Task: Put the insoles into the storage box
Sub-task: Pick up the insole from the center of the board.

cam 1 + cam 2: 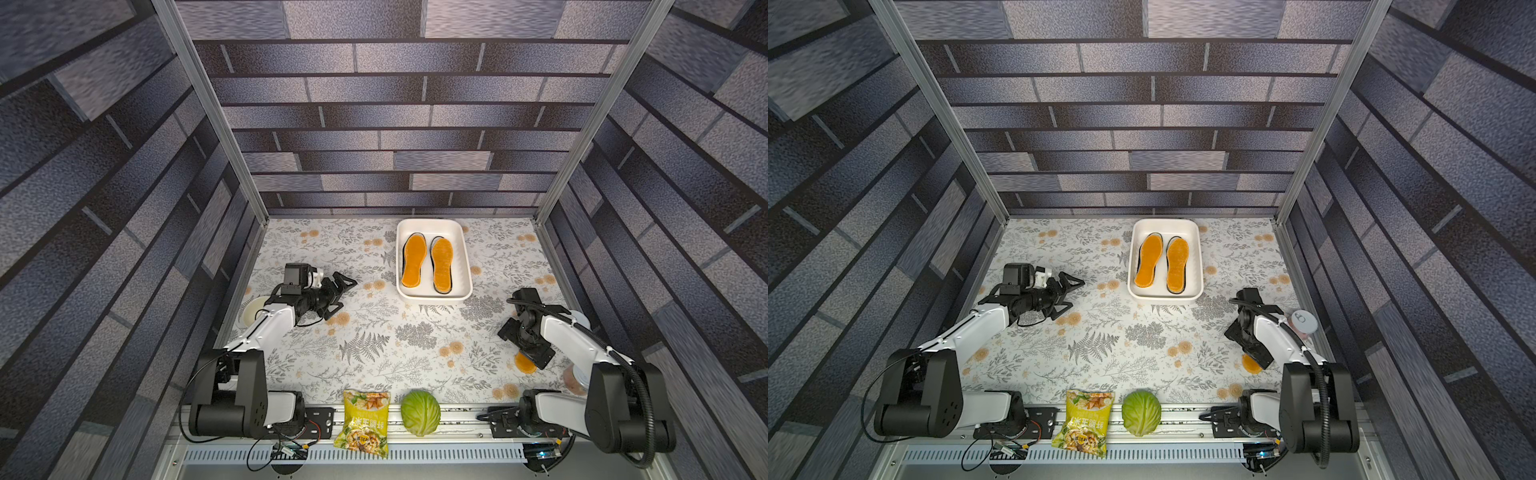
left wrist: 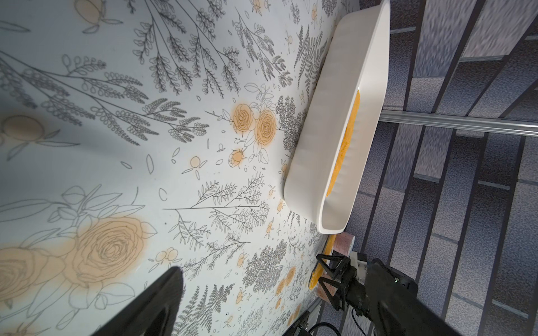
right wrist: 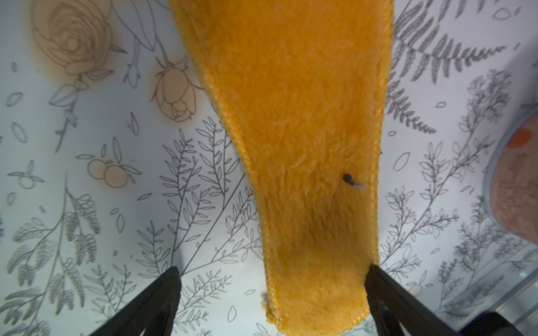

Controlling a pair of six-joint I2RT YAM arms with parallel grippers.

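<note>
Table (image 1: 374, 353) with a flowered cloth carries everything. The storage box (image 1: 432, 296) stands at about one o'clock from the table's centre. Two orange insoles (image 1: 412, 261) lie abreast on top inside it, with dark edges of other pads showing under them.

The left gripper (image 1: 349, 295) waits at about nine o'clock, jaws spread wide and empty, pointing toward the box. The right gripper (image 3: 273, 267) hangs at about four o'clock over the one loose insole (image 3: 291, 116) that I can see. Its jaws are also spread wide and hold nothing, and the narrow end of the pad lies between them.

The step in hand is, I judge, the pick-up of this pad. In the right wrist view one jaw stands at the pad's edge while the other stands well off on the cloth, so the grip looks off centre; a small sideways shift would help. Whether the tips already touch the cloth I cannot tell.

The pad is thin and soft, so the jaws should come down to the cloth and close slowly to let it buckle upward. A pinkish container (image 3: 512, 186) stands just beside, on the three o'clock side, and must not be knocked. The small dark speck (image 3: 348, 178) on the fleece should not matter.
</note>
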